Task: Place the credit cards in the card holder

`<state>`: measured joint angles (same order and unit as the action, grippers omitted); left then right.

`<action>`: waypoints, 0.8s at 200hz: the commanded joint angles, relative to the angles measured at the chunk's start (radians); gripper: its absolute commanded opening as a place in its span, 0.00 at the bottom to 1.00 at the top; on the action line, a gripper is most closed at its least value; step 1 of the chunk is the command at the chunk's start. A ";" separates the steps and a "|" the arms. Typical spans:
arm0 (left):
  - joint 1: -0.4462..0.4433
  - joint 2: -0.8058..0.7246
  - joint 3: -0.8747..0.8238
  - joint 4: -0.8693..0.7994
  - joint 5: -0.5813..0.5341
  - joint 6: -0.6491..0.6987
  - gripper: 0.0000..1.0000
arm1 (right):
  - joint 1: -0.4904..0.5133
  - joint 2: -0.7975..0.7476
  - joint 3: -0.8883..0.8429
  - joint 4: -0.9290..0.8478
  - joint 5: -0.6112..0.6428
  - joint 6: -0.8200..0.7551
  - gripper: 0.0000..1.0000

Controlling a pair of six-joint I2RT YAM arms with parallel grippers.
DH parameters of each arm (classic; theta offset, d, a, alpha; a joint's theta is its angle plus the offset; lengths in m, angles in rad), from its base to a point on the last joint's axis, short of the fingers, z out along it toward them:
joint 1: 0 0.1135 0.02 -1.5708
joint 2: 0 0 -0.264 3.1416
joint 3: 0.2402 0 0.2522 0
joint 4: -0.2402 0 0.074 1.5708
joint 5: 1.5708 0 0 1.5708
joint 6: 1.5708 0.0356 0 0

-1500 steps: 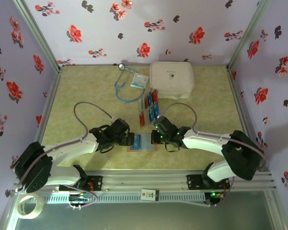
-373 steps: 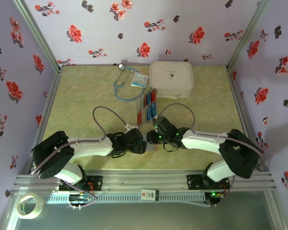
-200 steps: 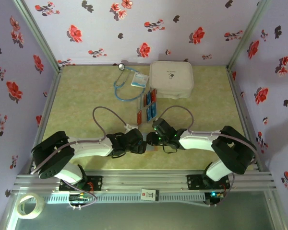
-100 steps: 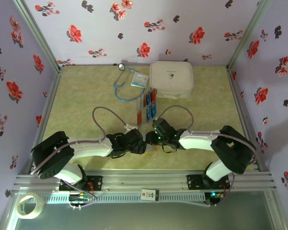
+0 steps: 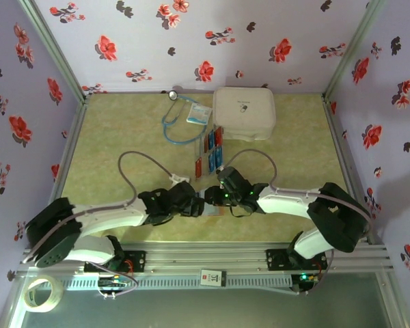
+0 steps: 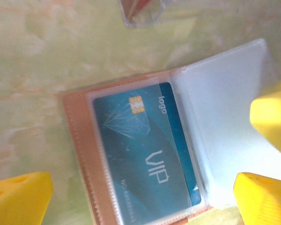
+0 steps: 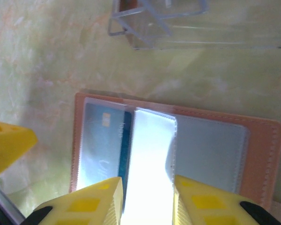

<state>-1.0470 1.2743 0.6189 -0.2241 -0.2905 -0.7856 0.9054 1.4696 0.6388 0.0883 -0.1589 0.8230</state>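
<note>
The tan card holder (image 6: pixel 77 154) (image 7: pixel 260 154) lies open on the table, mostly hidden under both grippers in the top view (image 5: pixel 212 211). A blue VIP credit card (image 6: pixel 150 154) (image 7: pixel 126 140) sits in its left clear pocket. My left gripper (image 6: pixel 140 201) (image 5: pixel 197 205) hovers over that card, open wide and empty. My right gripper (image 7: pixel 147 206) (image 5: pixel 210 198) is part open around a raised clear sleeve leaf (image 7: pixel 152 154) (image 6: pixel 229 117) of the holder. More blue and red credit cards (image 5: pixel 212 147) stand in a clear tray (image 5: pixel 199 152) (image 7: pixel 154 23) just beyond.
A large white case (image 5: pixel 244 113) sits at the back. A stethoscope (image 5: pixel 181 119) and a white-and-blue packet (image 5: pixel 199 115) lie to its left. A tape roll (image 5: pixel 41 294) lies outside the frame at the near left. Flowered walls enclose the table.
My left arm has swung its elbow out to the left and its gripper has shifted slightly. My right gripper stays over the holder with the sleeve leaf between its fingers.
</note>
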 commanded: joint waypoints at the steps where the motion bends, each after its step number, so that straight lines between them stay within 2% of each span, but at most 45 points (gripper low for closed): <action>1: 0.059 -0.111 -0.019 -0.089 -0.067 -0.026 1.00 | 0.039 -0.008 0.061 -0.040 -0.005 0.008 0.34; 27: 0.133 -0.219 -0.051 -0.137 -0.067 -0.027 1.00 | 0.077 0.028 0.111 -0.057 0.016 0.011 0.45; 49: 0.185 -0.287 -0.083 -0.148 -0.058 -0.022 1.00 | 0.104 0.084 0.158 -0.061 0.027 0.018 0.48; 113: 0.237 -0.365 -0.150 -0.141 -0.017 -0.011 1.00 | 0.152 0.256 0.293 -0.080 0.046 0.022 0.47; 160: 0.244 -0.380 -0.177 -0.126 0.002 -0.015 1.00 | 0.143 0.180 0.372 -0.209 0.059 -0.032 0.48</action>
<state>-0.8146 0.9062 0.4530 -0.3466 -0.2996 -0.7956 1.0527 1.7199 0.9470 -0.0204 -0.1318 0.8307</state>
